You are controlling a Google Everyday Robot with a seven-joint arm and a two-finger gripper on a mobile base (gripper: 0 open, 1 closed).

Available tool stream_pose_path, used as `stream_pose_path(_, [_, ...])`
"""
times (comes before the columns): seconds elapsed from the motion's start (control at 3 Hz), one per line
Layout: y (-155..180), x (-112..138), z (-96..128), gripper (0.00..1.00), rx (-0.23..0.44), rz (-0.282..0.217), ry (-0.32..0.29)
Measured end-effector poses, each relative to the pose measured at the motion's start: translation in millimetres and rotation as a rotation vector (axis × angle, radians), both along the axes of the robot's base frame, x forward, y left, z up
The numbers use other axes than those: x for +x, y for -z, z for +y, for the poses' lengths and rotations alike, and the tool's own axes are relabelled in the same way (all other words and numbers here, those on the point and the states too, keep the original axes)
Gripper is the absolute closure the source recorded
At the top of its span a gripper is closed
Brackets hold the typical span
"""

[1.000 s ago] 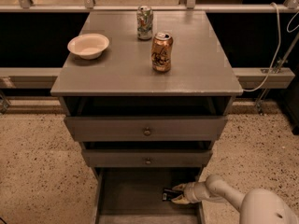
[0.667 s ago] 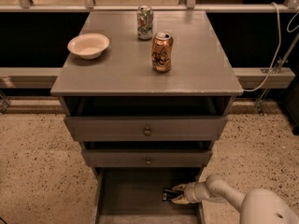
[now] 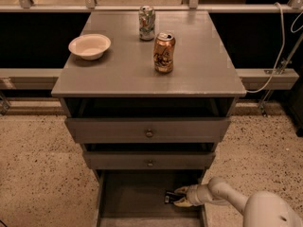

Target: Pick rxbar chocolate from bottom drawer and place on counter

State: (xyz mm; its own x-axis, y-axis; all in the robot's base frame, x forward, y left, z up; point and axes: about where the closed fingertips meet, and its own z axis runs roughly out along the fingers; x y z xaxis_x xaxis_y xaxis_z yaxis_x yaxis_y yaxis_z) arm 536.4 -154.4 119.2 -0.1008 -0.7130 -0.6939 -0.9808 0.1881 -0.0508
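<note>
Grey bottom drawer point(image 3: 137, 197) is pulled open so its floor can be reached. Gripper point(image 3: 181, 197) is placed inside at 3 o'clock, against rxbar chocolate point(image 3: 170, 197) lying flat there, likely for pickup. Jaw state cannot be told. Speckled floor point(image 3: 38, 164) is seen around. Counter point(image 3: 208, 74) is occupied by bowl point(image 3: 89, 46) at 10, cans point(image 3: 164, 52) near 12.

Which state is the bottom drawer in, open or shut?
Open. The drawer is pulled out, its grey floor shows, and the gripper reaches inside at the black snack bar.
</note>
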Motion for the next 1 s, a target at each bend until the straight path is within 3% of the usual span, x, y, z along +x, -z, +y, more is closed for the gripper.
stream_pose_path(1.0, [0.0,0.0,0.2,1.00,0.000,0.000,0.000])
